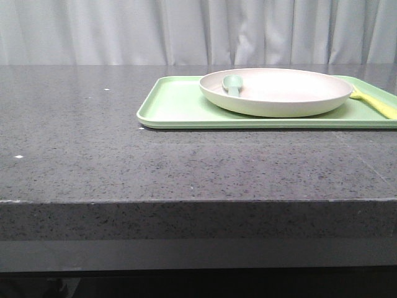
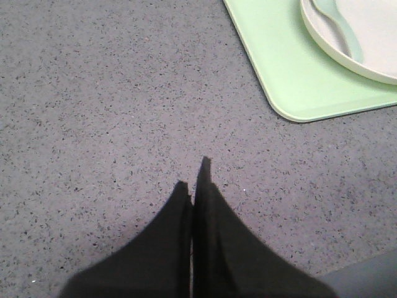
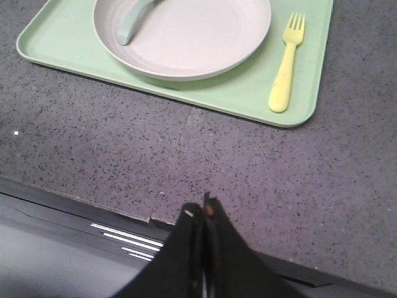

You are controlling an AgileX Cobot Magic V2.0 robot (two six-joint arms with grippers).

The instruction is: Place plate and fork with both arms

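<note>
My left gripper hangs closed and empty over bare table, short of the tray corner. The plate sits on the tray with a spoon in it, the fork just beside it. My right gripper, also closed, waits near the table edge, so I judge the job is done: plate and fork are both in place.

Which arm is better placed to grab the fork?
Right. The fork lies on the tray's right side, beyond the plate. It shows ahead of the right end effector, while the left end effector sees only the tray's left corner and part of the plate with the spoon.
</note>
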